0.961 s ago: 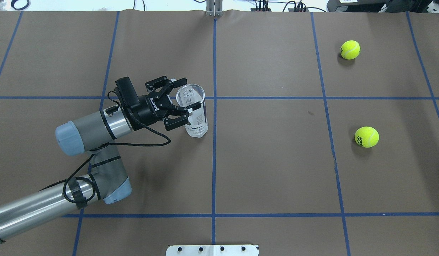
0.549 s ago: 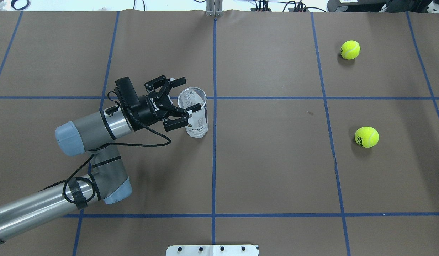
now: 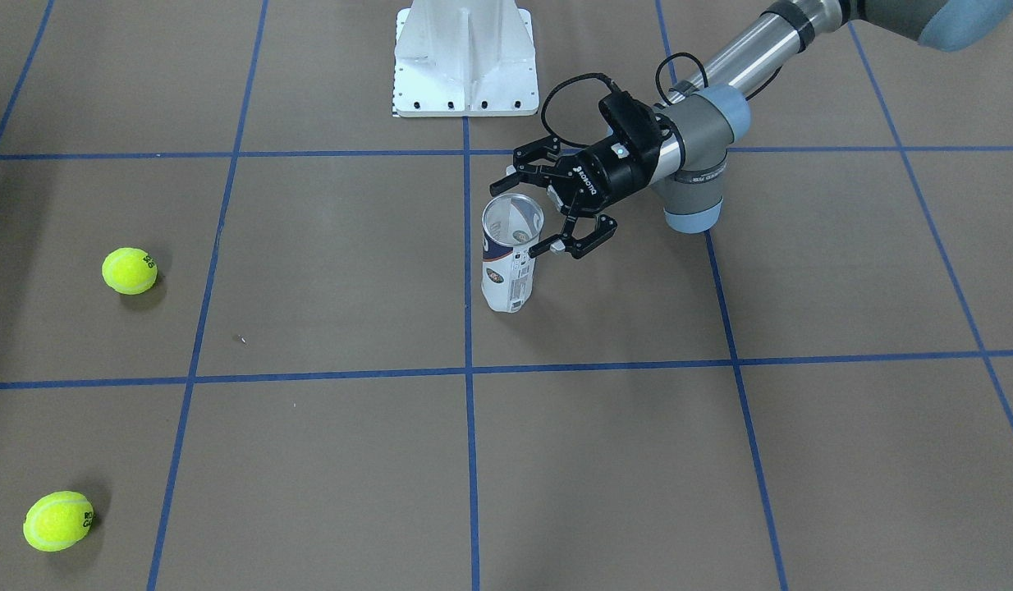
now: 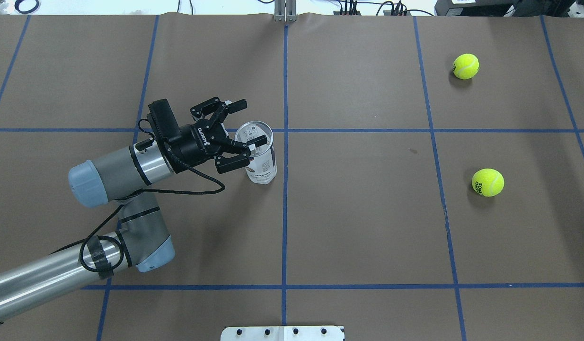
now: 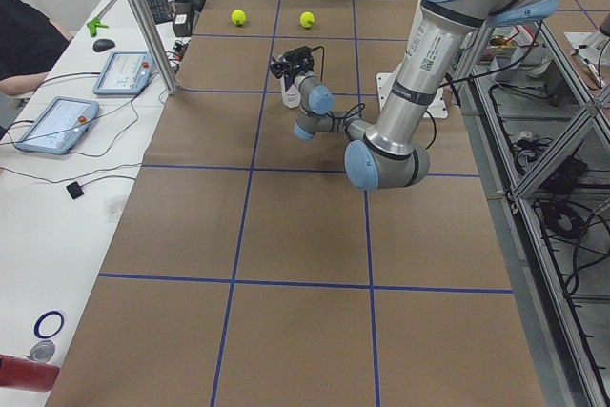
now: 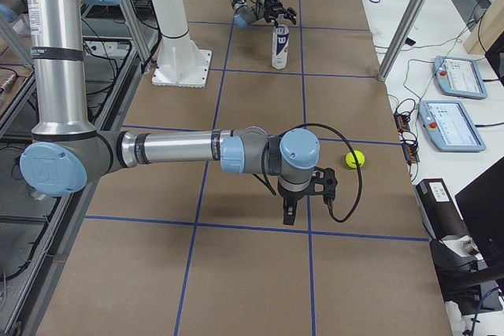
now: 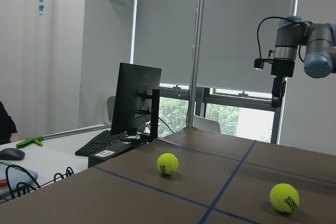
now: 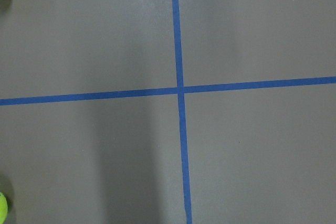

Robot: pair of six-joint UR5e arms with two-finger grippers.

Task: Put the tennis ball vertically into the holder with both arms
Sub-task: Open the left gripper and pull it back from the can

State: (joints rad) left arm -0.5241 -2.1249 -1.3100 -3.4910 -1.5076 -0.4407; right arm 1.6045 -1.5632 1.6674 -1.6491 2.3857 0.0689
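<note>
The holder (image 4: 262,158), a clear can with a white and navy label, stands upright left of the table's centre line, seen from above. My left gripper (image 4: 251,122) is open at the height of its rim, one finger on each side of the top (image 3: 521,215); I cannot tell whether they touch it. Two yellow-green tennis balls lie far to the right: one far (image 4: 465,66), one nearer (image 4: 487,182). My right gripper (image 6: 290,208) hangs pointing down over bare table near a ball (image 6: 354,159); it is open.
The white pedestal base (image 3: 465,57) stands at the robot's edge of the table. Blue tape lines (image 8: 178,90) divide the brown cover into squares. Operator consoles (image 6: 457,76) and a person's sleeve (image 5: 24,45) are beyond the far edge.
My left gripper has hardly moved. The holder's top has shifted and it stands straighter. The balls have not moved.
</note>
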